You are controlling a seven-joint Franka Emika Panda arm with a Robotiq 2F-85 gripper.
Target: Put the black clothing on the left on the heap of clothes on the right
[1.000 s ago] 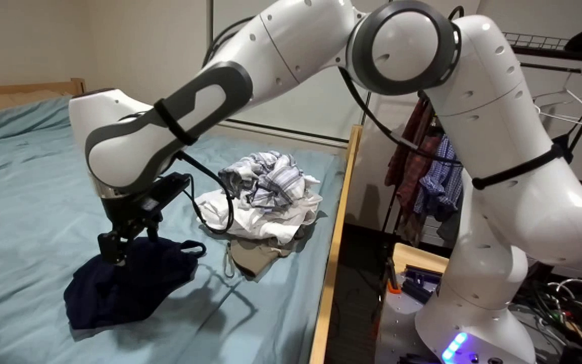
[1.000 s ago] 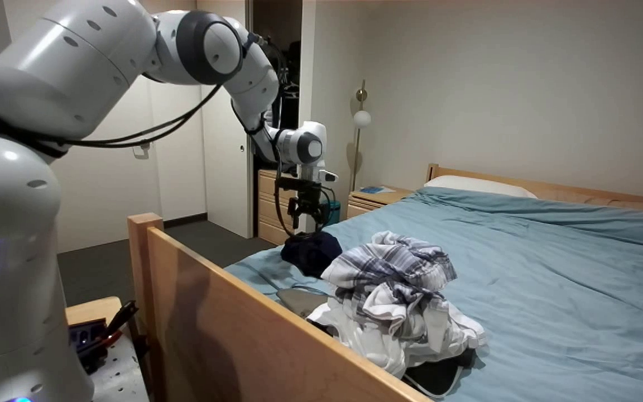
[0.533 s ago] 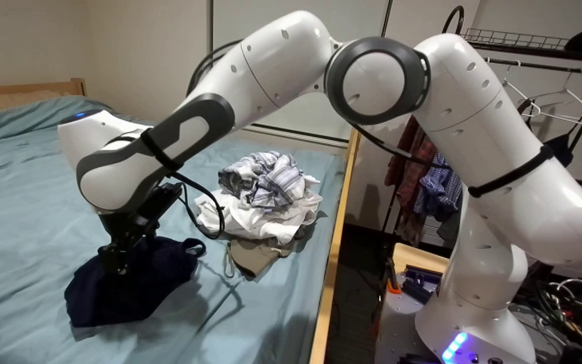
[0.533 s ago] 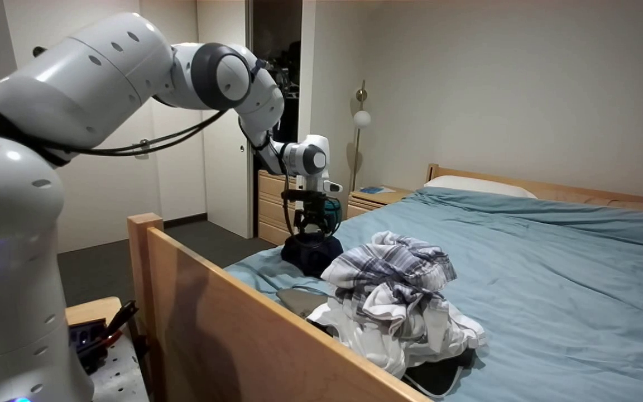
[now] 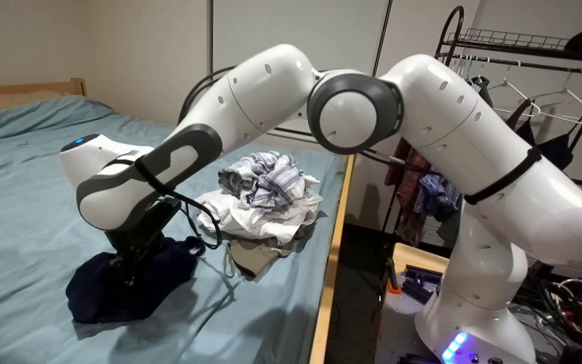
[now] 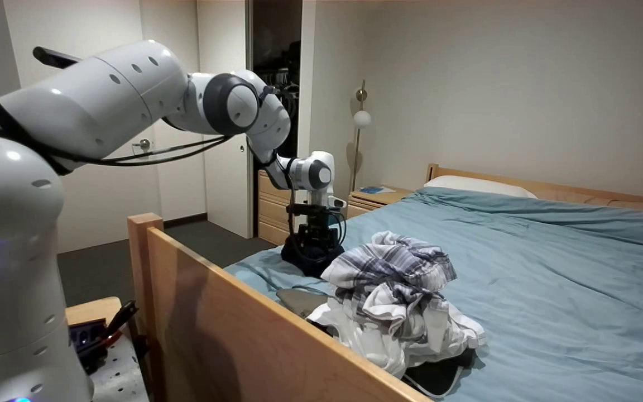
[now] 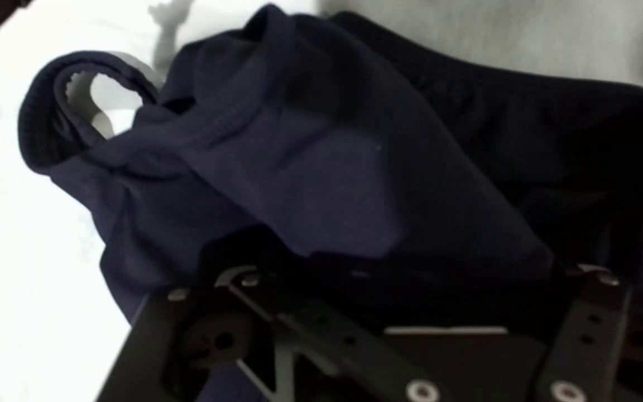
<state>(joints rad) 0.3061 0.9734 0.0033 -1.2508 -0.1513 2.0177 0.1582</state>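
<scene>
The black clothing, a dark navy garment (image 5: 91, 290), lies crumpled on the bed in both exterior views (image 6: 298, 259). It fills most of the wrist view (image 7: 321, 184), with a strap loop at upper left. My gripper (image 5: 129, 275) is down at the garment's middle, its fingers touching or within the folds. In the wrist view the gripper's (image 7: 411, 279) finger links are spread apart, with dark cloth between them; the tips are lost in shadow. The heap of clothes (image 5: 263, 202), plaid over white, sits to the right; it also shows in an exterior view (image 6: 391, 279).
A brown cap-like piece (image 5: 253, 257) with a cord lies at the heap's near side. The wooden bed board (image 5: 335, 242) runs between the bed (image 5: 28, 217) and the robot base. A clothes rack (image 5: 503, 60) stands behind the base.
My gripper has moved down from above the garment until its fingers meet the cloth. The arm's elbow has lowered. The garment has barely shifted, and the heap has not moved.
</scene>
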